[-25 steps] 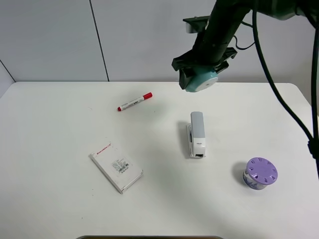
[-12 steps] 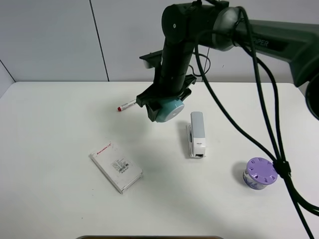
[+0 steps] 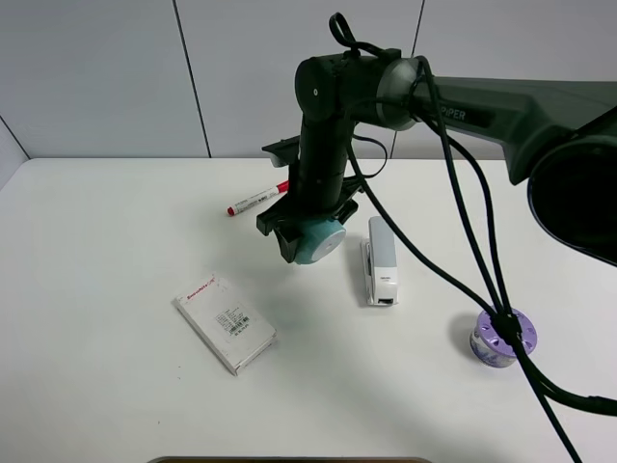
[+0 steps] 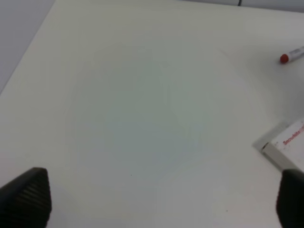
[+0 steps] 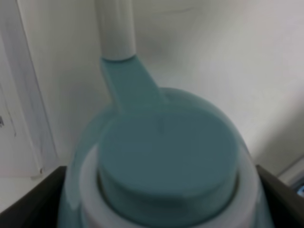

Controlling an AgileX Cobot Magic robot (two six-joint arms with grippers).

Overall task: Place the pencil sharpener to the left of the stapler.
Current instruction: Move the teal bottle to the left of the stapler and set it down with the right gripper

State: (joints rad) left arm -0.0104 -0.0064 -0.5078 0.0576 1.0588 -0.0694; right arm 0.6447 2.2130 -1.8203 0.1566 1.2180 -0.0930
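Note:
The mint-teal pencil sharpener (image 3: 315, 241) hangs just above the table, held in my right gripper (image 3: 307, 231), which is shut on it. It is just left of the white-and-grey stapler (image 3: 381, 260), which lies lengthwise on the table. The right wrist view is filled by the sharpener's teal body (image 5: 166, 161) and its white crank (image 5: 115, 28), with dark fingers (image 5: 28, 199) at both sides. My left gripper (image 4: 156, 199) shows only two dark fingertips (image 4: 26, 194) spread wide over bare table, open and empty.
A red-capped marker (image 3: 259, 199) lies behind the sharpener. A white box with red print (image 3: 225, 323) sits front left, its corner (image 4: 285, 149) showing in the left wrist view. A purple-lidded round container (image 3: 499, 338) stands at the right, partly behind cables.
My right arm has swung left and down with the sharpener, from above and behind the stapler to low beside the stapler's left. The stapler, marker and box have not moved.

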